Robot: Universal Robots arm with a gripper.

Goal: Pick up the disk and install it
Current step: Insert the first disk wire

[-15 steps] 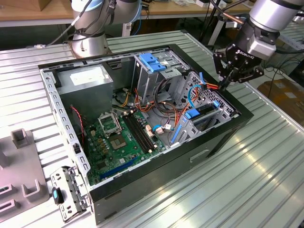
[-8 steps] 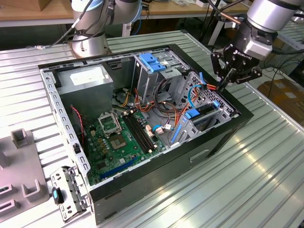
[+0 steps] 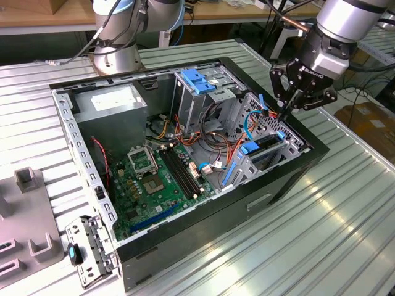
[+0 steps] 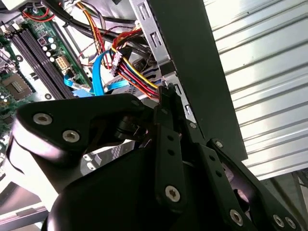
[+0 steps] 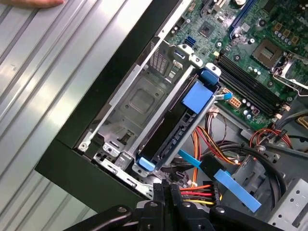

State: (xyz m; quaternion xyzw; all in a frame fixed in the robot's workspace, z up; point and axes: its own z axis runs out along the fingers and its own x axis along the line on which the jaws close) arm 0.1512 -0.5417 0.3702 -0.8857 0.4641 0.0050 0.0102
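One ribbed metal table (image 3: 345,209), carrying all else.

One open computer case (image 3: 271,197), black-walled, lying on its side.

One grey power-supply box (image 3: 111,102), in the case's far corner.

One green motherboard (image 3: 154,179), on the case floor.

One metal drive cage (image 3: 197,83) with a blue plastic top, standing by the back wall.

One disk (image 5: 168,134) — a dark slab between blue side rails, lying in the bay at the case's front corner, beside the black wall; it looks installed or nearly so, though whether it is fully home cannot be told.

One gripper (image 3: 287,114) — fingers drawn together and holding a power cable, hanging just above the bay, tips on the wiring.

One bundle of red, yellow and black wires (image 4: 134,72), gripped between the fingertips.

Hazards, judged:
- Snagging: the tips grip the bundle, so a sideways or downward move could catch a wire or tug its plug.
- Collision: the case wall and bay frame are close by; a careless descent could strike them.
- Partial seating: a disk not pushed home could work loose.
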